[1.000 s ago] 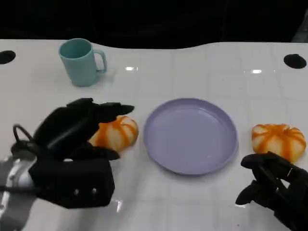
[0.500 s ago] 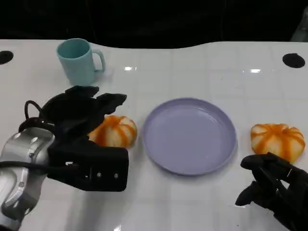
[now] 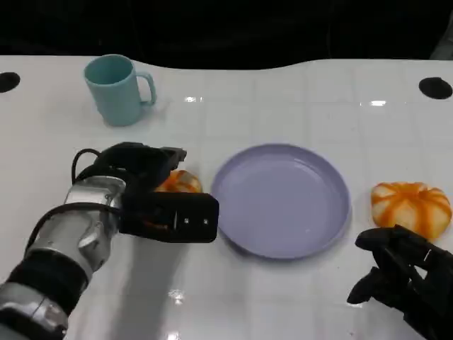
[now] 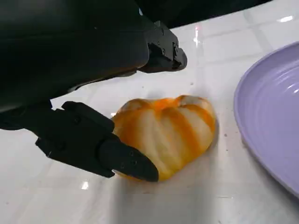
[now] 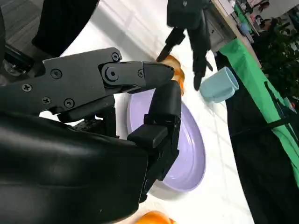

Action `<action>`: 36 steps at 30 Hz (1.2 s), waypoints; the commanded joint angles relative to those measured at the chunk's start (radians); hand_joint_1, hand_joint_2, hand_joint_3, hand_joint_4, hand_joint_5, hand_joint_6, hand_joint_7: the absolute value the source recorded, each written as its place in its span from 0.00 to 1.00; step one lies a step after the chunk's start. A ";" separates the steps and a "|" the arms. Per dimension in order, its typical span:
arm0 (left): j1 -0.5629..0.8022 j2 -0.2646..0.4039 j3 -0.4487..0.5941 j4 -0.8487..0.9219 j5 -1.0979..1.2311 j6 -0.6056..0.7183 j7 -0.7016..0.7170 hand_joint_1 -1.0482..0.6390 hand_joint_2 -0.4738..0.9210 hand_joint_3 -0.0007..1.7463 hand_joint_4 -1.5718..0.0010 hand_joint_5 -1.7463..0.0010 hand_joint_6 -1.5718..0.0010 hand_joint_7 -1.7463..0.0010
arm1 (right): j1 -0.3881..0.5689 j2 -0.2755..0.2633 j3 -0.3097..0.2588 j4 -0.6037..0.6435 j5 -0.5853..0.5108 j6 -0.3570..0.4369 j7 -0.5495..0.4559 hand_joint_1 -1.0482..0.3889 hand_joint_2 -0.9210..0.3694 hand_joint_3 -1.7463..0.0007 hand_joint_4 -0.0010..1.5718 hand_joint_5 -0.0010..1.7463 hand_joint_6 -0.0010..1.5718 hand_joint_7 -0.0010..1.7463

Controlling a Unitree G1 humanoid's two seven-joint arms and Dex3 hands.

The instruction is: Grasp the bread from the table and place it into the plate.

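An orange-and-white bread (image 3: 178, 182) lies on the white table just left of the lilac plate (image 3: 311, 170). My left hand (image 3: 152, 198) reaches over it and hides most of it. In the left wrist view the bread (image 4: 163, 133) sits between the thumb (image 4: 112, 156), which lies against its near side, and the fingers (image 4: 156, 46), which stand off it with a gap. A second bread (image 3: 410, 205) lies right of the plate. My right hand (image 3: 407, 283) hovers near the table's front edge, just short of that bread, fingers apart and holding nothing.
A teal mug (image 3: 117, 88) stands at the back left. The right wrist view shows the plate (image 5: 189, 156), the mug (image 5: 219, 85) and my left hand (image 5: 187, 28) over the bread (image 5: 176, 74). Black holes mark the table's far corners.
My left hand has moved forward and right and dropped around the left bread, which now shows less. The right hand has not moved.
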 commanded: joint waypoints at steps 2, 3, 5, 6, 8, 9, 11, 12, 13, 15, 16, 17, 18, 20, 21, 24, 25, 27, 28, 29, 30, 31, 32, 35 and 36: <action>-0.074 -0.050 -0.036 0.213 -0.016 -0.020 0.083 0.39 0.89 0.00 0.89 0.95 0.84 0.99 | 0.010 -0.007 -0.007 -0.021 0.002 0.004 -0.012 0.41 0.00 0.85 0.38 0.83 0.34 0.67; -0.083 -0.057 -0.041 0.241 -0.021 -0.025 0.093 0.38 0.90 0.01 0.89 0.95 0.84 0.99 | 0.011 -0.007 -0.006 -0.022 0.001 0.004 -0.012 0.41 0.00 0.85 0.38 0.83 0.34 0.67; -0.099 -0.068 -0.051 0.287 -0.027 -0.036 0.109 0.38 0.90 0.01 0.87 0.95 0.82 0.99 | 0.011 -0.009 -0.006 -0.022 0.004 0.003 -0.008 0.41 0.00 0.85 0.38 0.83 0.34 0.67; -0.105 -0.074 -0.056 0.307 -0.029 -0.040 0.117 0.39 0.91 0.01 0.85 0.95 0.82 0.99 | 0.012 -0.011 -0.005 -0.024 0.002 0.006 -0.009 0.41 0.00 0.85 0.37 0.83 0.34 0.67; -0.116 -0.081 -0.065 0.337 -0.035 -0.048 0.130 0.39 0.91 0.01 0.83 0.95 0.80 0.98 | 0.012 -0.013 -0.004 -0.027 0.000 0.008 -0.012 0.41 0.00 0.85 0.38 0.83 0.34 0.67; -0.120 -0.084 -0.067 0.351 -0.041 -0.053 0.128 0.39 0.91 0.01 0.83 0.95 0.80 0.98 | 0.012 -0.012 -0.005 -0.028 0.001 0.009 -0.013 0.41 0.00 0.85 0.38 0.83 0.34 0.67; -0.124 -0.090 -0.065 0.375 -0.053 -0.068 0.130 0.40 0.92 0.01 0.81 0.95 0.78 0.98 | 0.011 -0.012 -0.006 -0.026 0.005 0.011 -0.010 0.41 0.00 0.85 0.38 0.83 0.34 0.67; -0.125 -0.091 -0.064 0.385 -0.059 -0.076 0.134 0.40 0.93 0.01 0.79 0.94 0.77 0.98 | 0.010 -0.012 -0.007 -0.025 0.007 0.011 -0.007 0.41 0.00 0.84 0.38 0.83 0.33 0.67; -0.126 -0.092 -0.065 0.391 -0.063 -0.081 0.139 0.41 0.93 0.01 0.78 0.94 0.76 0.98 | 0.010 -0.013 -0.007 -0.024 0.008 0.011 -0.006 0.42 0.00 0.84 0.38 0.83 0.33 0.67; -0.129 -0.093 -0.069 0.401 -0.070 -0.087 0.144 0.41 0.93 0.01 0.77 0.94 0.75 0.98 | 0.009 -0.014 -0.007 -0.024 0.009 0.012 -0.005 0.42 0.00 0.84 0.38 0.83 0.33 0.67; -0.131 -0.093 -0.071 0.404 -0.072 -0.089 0.145 0.41 0.94 0.01 0.77 0.95 0.75 0.98 | 0.009 -0.014 -0.007 -0.024 0.009 0.012 -0.005 0.42 0.00 0.84 0.37 0.84 0.33 0.67; -0.132 -0.093 -0.073 0.407 -0.075 -0.090 0.147 0.41 0.94 0.01 0.77 0.95 0.75 0.99 | 0.009 -0.014 -0.007 -0.024 0.009 0.012 -0.005 0.42 0.00 0.84 0.37 0.84 0.33 0.67; -0.134 -0.096 -0.061 0.414 -0.084 -0.087 0.190 0.41 0.94 0.00 0.77 0.95 0.75 0.99 | 0.010 -0.013 -0.005 -0.024 0.003 0.006 -0.007 0.42 0.00 0.84 0.37 0.84 0.33 0.67; -0.131 -0.099 -0.048 0.425 -0.093 -0.090 0.290 0.42 0.98 0.06 0.54 0.27 0.51 0.52 | 0.011 -0.014 -0.003 -0.025 -0.006 0.001 -0.009 0.41 0.00 0.84 0.38 0.84 0.34 0.68; -0.130 -0.101 -0.046 0.430 -0.095 -0.092 0.317 0.43 0.99 0.07 0.52 0.14 0.52 0.36 | 0.011 -0.014 -0.002 -0.025 -0.008 -0.001 -0.009 0.41 0.00 0.84 0.38 0.84 0.34 0.68; -0.125 -0.096 -0.016 0.426 -0.130 -0.129 0.392 0.44 1.00 0.18 0.50 0.01 0.60 0.18 | 0.009 -0.013 -0.009 -0.024 -0.001 0.010 -0.013 0.41 0.00 0.84 0.38 0.84 0.34 0.68; -0.124 -0.093 -0.009 0.426 -0.138 -0.143 0.410 0.44 1.00 0.19 0.50 0.01 0.61 0.17 | 0.008 -0.014 -0.010 -0.021 0.001 0.010 -0.010 0.41 0.00 0.84 0.37 0.84 0.34 0.68; -0.124 -0.087 0.010 0.424 -0.160 -0.172 0.435 0.45 1.00 0.21 0.50 0.00 0.62 0.15 | 0.007 -0.015 -0.013 -0.017 0.003 0.008 -0.007 0.41 0.00 0.84 0.37 0.84 0.33 0.68; -0.124 -0.085 0.021 0.422 -0.173 -0.187 0.443 0.47 1.00 0.24 0.48 0.00 0.64 0.06 | 0.006 -0.014 -0.014 -0.016 0.003 0.009 -0.007 0.41 0.00 0.85 0.37 0.84 0.34 0.68; -0.124 -0.083 0.028 0.422 -0.182 -0.198 0.448 0.47 1.00 0.25 0.47 0.00 0.64 0.03 | 0.006 -0.014 -0.014 -0.015 0.003 0.009 -0.008 0.41 0.00 0.85 0.37 0.84 0.34 0.68; -0.125 -0.083 0.032 0.423 -0.187 -0.204 0.451 0.48 1.00 0.26 0.47 0.00 0.64 0.02 | 0.006 -0.014 -0.015 -0.014 0.003 0.009 -0.008 0.41 0.00 0.85 0.37 0.84 0.34 0.68; -0.127 -0.081 0.055 0.417 -0.213 -0.218 0.448 0.48 1.00 0.26 0.47 0.00 0.64 0.01 | 0.005 -0.013 -0.018 -0.011 0.008 0.010 -0.005 0.41 0.00 0.85 0.37 0.84 0.34 0.68; -0.129 -0.079 0.071 0.413 -0.232 -0.228 0.445 0.50 0.95 0.33 0.47 0.00 0.62 0.00 | 0.005 -0.013 -0.019 -0.008 0.012 0.011 -0.003 0.42 0.00 0.85 0.37 0.83 0.33 0.67; -0.150 -0.079 0.136 0.386 -0.306 -0.229 0.404 0.52 0.86 0.49 0.49 0.00 0.60 0.00 | 0.003 -0.015 -0.019 -0.007 0.008 0.015 -0.009 0.42 0.00 0.85 0.37 0.83 0.33 0.67; -0.155 -0.080 0.148 0.376 -0.319 -0.226 0.399 0.53 0.83 0.51 0.49 0.00 0.61 0.00 | 0.003 -0.015 -0.018 -0.008 0.005 0.017 -0.012 0.41 0.00 0.86 0.38 0.83 0.33 0.67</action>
